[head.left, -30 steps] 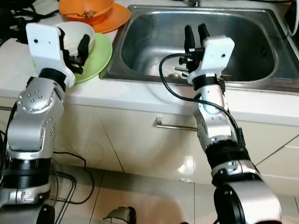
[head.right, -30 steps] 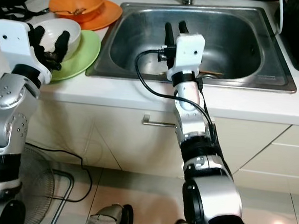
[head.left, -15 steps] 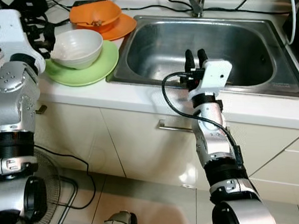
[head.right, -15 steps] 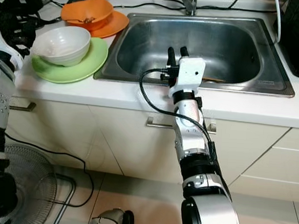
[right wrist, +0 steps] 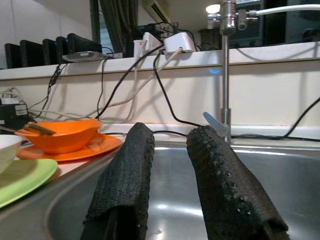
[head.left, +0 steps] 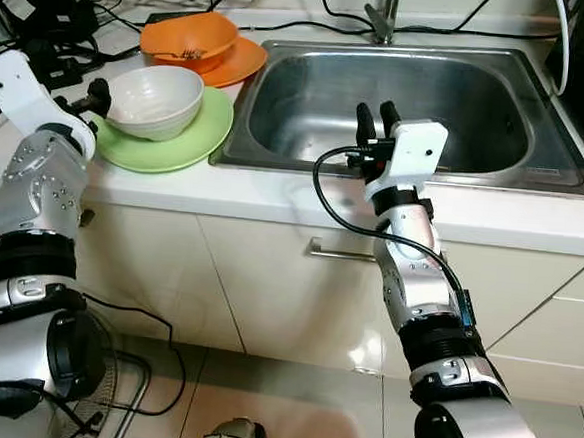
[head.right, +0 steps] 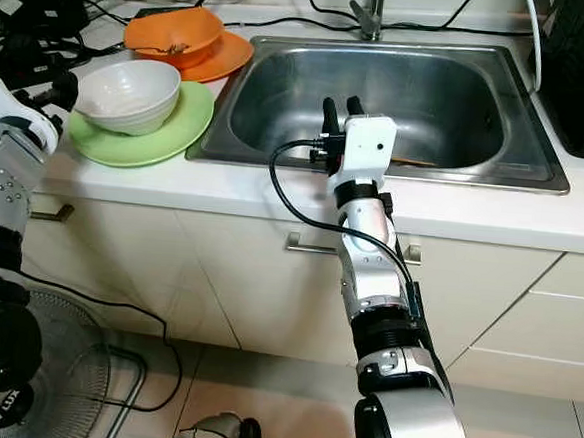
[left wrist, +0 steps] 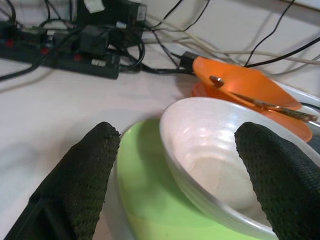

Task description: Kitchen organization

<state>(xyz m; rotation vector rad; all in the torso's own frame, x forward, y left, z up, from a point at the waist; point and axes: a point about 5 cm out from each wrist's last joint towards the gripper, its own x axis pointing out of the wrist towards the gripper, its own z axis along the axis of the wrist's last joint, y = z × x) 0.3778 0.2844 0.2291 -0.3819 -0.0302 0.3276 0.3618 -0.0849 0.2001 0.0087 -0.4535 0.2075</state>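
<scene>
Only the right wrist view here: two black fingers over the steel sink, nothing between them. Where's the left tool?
Observer: The left tool is open, beside the white ceramic bowl on the round green plate. I can't tell if it touches the bowl.
Operator: Anything in that bowl?
Observer: It looks empty in the left wrist view.
Operator: Sink contents?
Observer: A thin brownish stick-like item lies on the floor of the stainless steel sink, just beyond the right tool. I can't tell what it is.
</scene>
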